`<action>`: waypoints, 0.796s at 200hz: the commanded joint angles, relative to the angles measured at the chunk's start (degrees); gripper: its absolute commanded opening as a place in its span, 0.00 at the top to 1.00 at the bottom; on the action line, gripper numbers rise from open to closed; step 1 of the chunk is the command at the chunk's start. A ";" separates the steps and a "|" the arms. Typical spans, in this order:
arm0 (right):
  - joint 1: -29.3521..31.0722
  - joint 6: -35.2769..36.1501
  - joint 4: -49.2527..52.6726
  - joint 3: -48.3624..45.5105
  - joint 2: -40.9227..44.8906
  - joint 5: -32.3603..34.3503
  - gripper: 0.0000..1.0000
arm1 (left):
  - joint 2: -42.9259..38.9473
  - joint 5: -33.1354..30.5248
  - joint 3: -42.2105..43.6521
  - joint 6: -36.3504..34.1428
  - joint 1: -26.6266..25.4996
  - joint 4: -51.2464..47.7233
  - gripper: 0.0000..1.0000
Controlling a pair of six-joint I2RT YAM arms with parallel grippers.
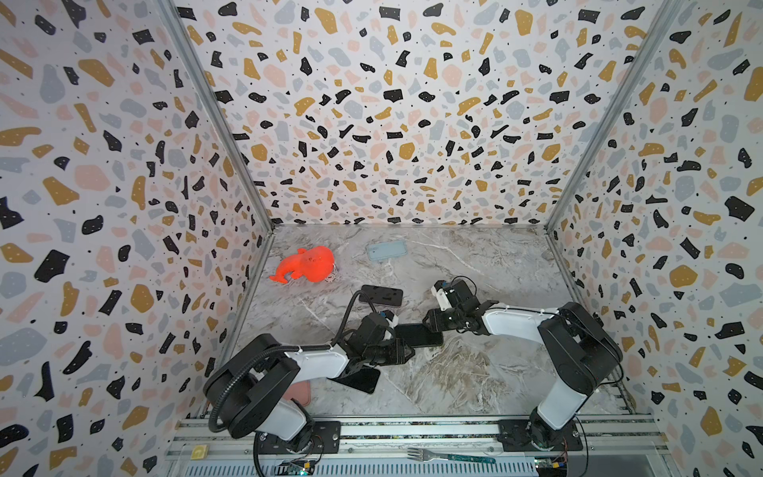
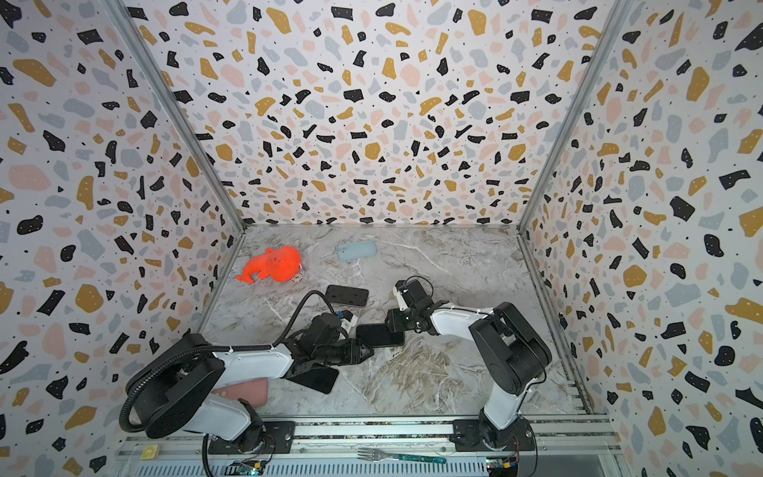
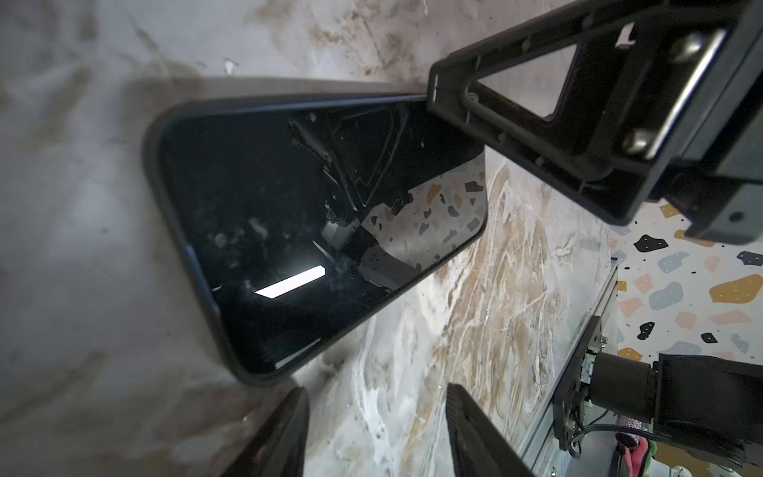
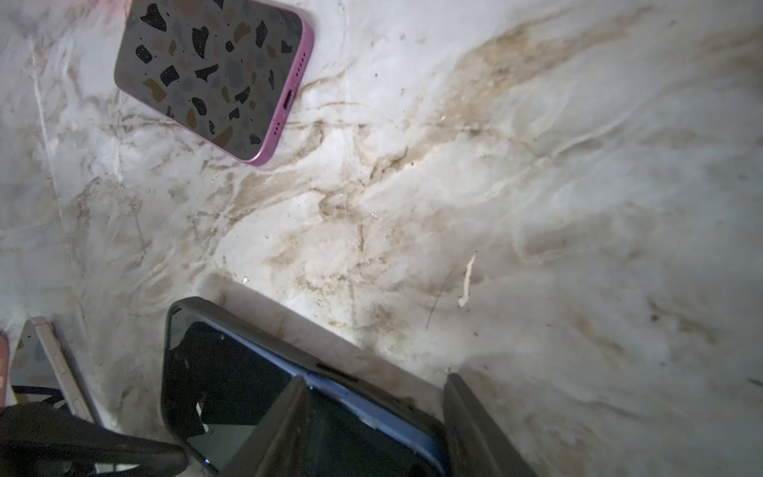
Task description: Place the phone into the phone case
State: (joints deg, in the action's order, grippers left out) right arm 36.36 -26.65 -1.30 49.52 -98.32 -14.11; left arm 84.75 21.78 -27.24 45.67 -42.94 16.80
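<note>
In both top views the phone [image 1: 419, 335] lies screen up in the dark case [image 1: 440, 341] on the marble surface [image 1: 475, 371]. The left end effector [image 1: 411, 351] is at the case's left short end and the right end effector [image 1: 428, 324] is at its far long edge. The left wrist view shows the left end effector open, its fingers apart over bare marble just beside the case. The right wrist view shows the right one open too, one finger over the screen and the other past the case's rim, with a pink phone [image 4: 214, 74] well apart from the case.
</note>
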 commanded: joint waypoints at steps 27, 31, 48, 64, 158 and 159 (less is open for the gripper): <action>1.14 1.40 0.66 -1.91 3.47 -4.78 0.52 | 2.78 -0.74 -2.58 -1.99 -0.02 0.02 0.47; 1.21 1.41 0.21 -2.41 3.90 -4.95 0.52 | 2.89 -0.66 -2.56 -1.91 0.04 0.16 0.47; 1.67 1.02 -1.16 -5.17 5.61 -5.40 0.54 | 3.19 -0.52 -2.88 -1.53 0.05 0.83 0.47; 2.03 0.40 -1.61 -6.86 6.92 -5.85 0.56 | 3.50 -0.62 -3.38 -1.55 0.06 0.87 0.48; 6.59 -5.50 -7.93 -17.94 14.97 -7.43 0.66 | 5.81 -0.65 -5.46 -1.33 0.10 1.72 0.50; 6.65 -5.55 -8.11 -18.09 14.99 -7.42 0.66 | 5.84 -0.62 -5.46 -1.31 0.07 1.78 0.50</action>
State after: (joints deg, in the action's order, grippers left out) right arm 41.43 -29.17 -5.54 33.95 -85.41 -18.87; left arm 89.60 21.56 -31.68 44.60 -42.85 16.82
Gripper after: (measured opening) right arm 0.345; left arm 0.500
